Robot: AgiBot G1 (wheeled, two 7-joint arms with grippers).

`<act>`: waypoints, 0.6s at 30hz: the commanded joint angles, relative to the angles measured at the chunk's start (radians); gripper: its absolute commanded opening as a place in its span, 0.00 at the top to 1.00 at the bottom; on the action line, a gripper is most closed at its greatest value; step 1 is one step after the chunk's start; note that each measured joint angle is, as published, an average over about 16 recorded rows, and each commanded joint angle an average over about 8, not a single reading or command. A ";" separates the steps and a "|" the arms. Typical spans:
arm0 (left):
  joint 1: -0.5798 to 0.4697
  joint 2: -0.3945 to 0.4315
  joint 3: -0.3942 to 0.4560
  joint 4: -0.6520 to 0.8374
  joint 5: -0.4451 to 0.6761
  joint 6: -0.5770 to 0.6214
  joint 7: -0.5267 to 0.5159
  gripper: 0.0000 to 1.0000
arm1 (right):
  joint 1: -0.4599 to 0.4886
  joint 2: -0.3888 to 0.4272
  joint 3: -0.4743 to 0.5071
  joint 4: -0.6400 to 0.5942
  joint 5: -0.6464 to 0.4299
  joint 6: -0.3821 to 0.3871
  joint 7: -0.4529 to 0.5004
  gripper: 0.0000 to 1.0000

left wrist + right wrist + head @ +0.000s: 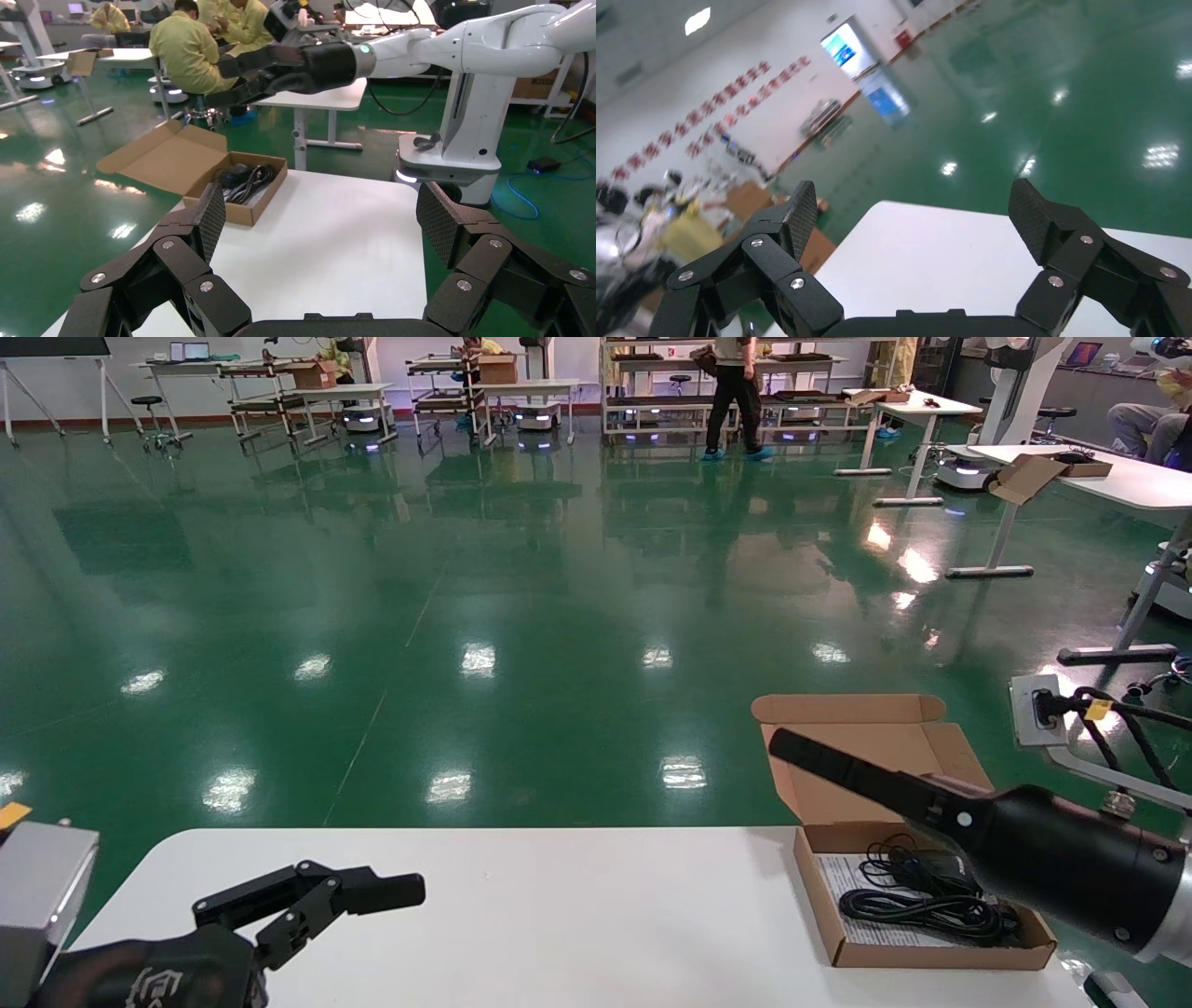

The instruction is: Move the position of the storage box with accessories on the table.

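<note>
The storage box (931, 954) is a shallow brown cardboard box at the right end of the white table (559, 915). Its flap lid (866, 756) lies open past the far edge. Inside are the accessories: coiled black cables (922, 896) on a white printed sheet (849, 887). My right gripper (792, 752) hovers above the box and lid, open and empty; its wrist view shows bare table (933, 260) and green floor between the fingers. My left gripper (391, 891) is open well above the table's near left. The left wrist view shows the box (267, 193) with its cables (246, 179) ahead of the left gripper (323, 217).
My right wrist camera with black cables (1038, 710) hangs just right of the box. Another white table (1117, 477) carrying a cardboard box (1034, 475) stands farther right. Green floor lies beyond the table's far edge. A person (736, 393) walks far back.
</note>
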 commanded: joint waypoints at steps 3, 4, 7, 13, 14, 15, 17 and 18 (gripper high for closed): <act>0.000 0.000 0.000 0.000 0.000 0.000 0.000 0.00 | -0.035 0.023 0.046 0.083 -0.022 -0.030 -0.031 0.00; 0.000 0.000 0.000 0.000 0.000 0.000 0.000 0.00 | -0.044 0.029 0.058 0.104 -0.027 -0.038 -0.039 0.00; 0.000 0.000 0.000 0.000 0.000 0.000 0.000 0.00 | -0.070 0.046 0.093 0.166 -0.043 -0.061 -0.063 0.00; 0.000 0.000 0.000 0.000 0.000 0.000 0.000 0.00 | -0.123 0.080 0.162 0.290 -0.076 -0.106 -0.109 0.00; 0.000 0.000 0.000 0.000 0.000 0.000 0.000 0.00 | -0.132 0.086 0.173 0.310 -0.081 -0.114 -0.117 0.00; 0.000 0.000 0.000 0.000 0.000 0.000 0.000 0.00 | -0.141 0.091 0.185 0.331 -0.086 -0.121 -0.125 0.00; 0.000 0.000 0.000 0.000 0.000 0.000 0.000 0.00 | -0.158 0.103 0.208 0.372 -0.097 -0.136 -0.140 0.00; 0.000 0.000 0.000 0.000 0.000 0.000 0.000 0.00 | -0.167 0.109 0.220 0.393 -0.103 -0.144 -0.148 0.00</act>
